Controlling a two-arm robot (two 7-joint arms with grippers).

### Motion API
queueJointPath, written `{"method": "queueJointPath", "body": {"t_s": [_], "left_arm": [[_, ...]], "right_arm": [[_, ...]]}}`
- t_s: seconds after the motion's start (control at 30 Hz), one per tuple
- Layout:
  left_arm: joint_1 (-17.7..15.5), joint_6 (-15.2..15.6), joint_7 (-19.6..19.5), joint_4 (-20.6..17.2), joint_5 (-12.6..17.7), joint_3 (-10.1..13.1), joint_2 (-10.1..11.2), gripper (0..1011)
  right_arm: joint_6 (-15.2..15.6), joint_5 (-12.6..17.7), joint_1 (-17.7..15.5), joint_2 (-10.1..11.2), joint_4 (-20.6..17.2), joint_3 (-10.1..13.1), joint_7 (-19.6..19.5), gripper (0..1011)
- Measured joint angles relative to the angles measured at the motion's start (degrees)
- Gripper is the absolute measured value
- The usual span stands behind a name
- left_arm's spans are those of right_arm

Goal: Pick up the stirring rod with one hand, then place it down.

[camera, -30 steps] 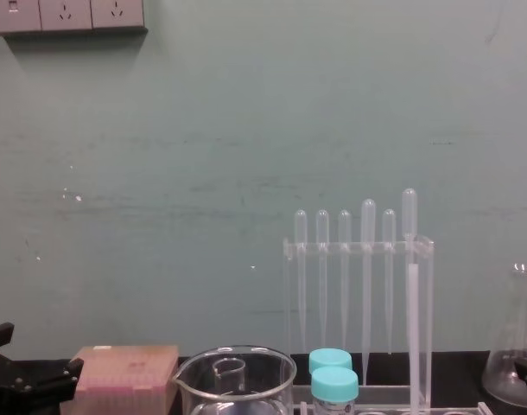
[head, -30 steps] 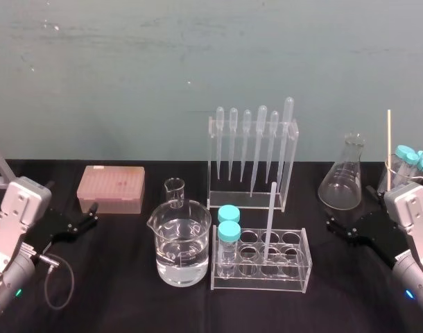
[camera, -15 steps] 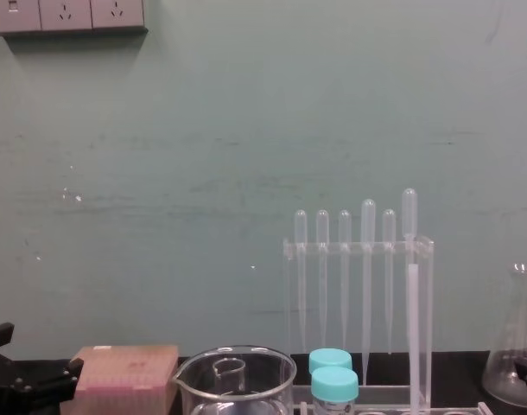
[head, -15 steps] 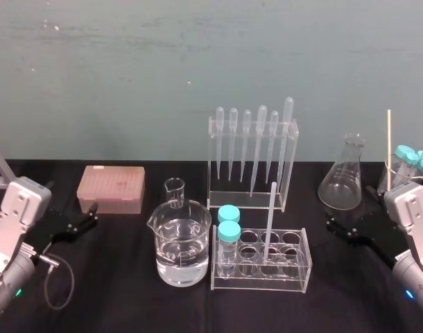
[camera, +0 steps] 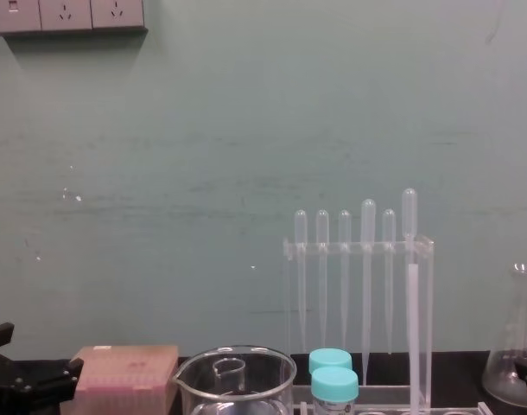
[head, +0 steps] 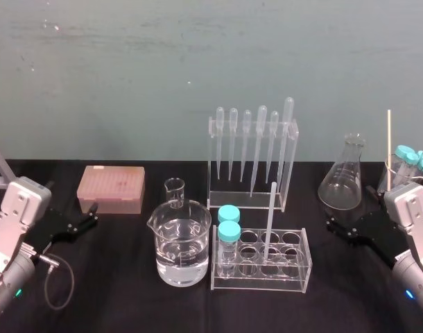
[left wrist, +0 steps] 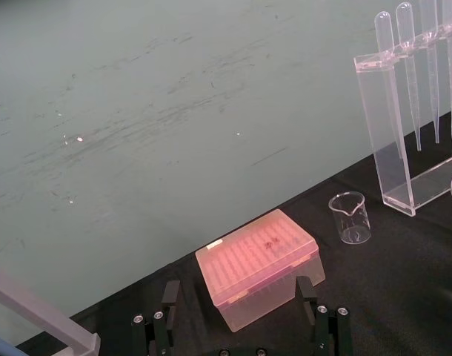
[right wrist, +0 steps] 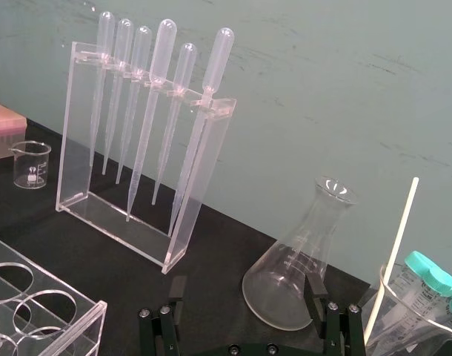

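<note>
The stirring rod (head: 270,220), a straight translucent white stick, stands upright in a hole of the clear test tube rack (head: 295,274) at the table's middle. From the chest it shows as the stirring rod (camera: 413,333) in front of the pipette stand. My left gripper (head: 74,214) rests low at the table's left, open, as the left gripper (left wrist: 237,293) facing a pink tip box. At the table's right my right gripper (head: 350,214) also rests open, shown as the right gripper (right wrist: 246,285) in front of the conical flask. Both are far from the rod and hold nothing.
A beaker of water (head: 180,243) and a small beaker (head: 175,192) stand left of the rack, which holds two teal-capped tubes (head: 229,232). Behind is the pipette stand (head: 252,156). A pink tip box (head: 111,189) sits left; a flask (head: 343,177) and a beaker with a thin stick (head: 389,146) sit right.
</note>
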Motion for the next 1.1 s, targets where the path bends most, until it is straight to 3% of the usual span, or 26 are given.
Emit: {"method": "queueJointPath", "body": {"t_s": [0.83, 0.87, 1.1], "left_arm": [[0.0, 0.0, 0.0, 0.0, 0.0, 0.0, 0.0, 1000], [0.0, 0.0, 0.0, 0.0, 0.0, 0.0, 0.0, 1000], [0.0, 0.0, 0.0, 0.0, 0.0, 0.0, 0.0, 1000]], "right_arm": [[0.1, 0.2, 0.0, 0.0, 0.0, 0.1, 0.3, 1003], [0.2, 0.5, -0.1, 0.0, -0.1, 0.3, 0.9, 1003], [3.4, 12.6, -3.1, 1.5, -4.5, 3.8, 13.2, 1003]]}}
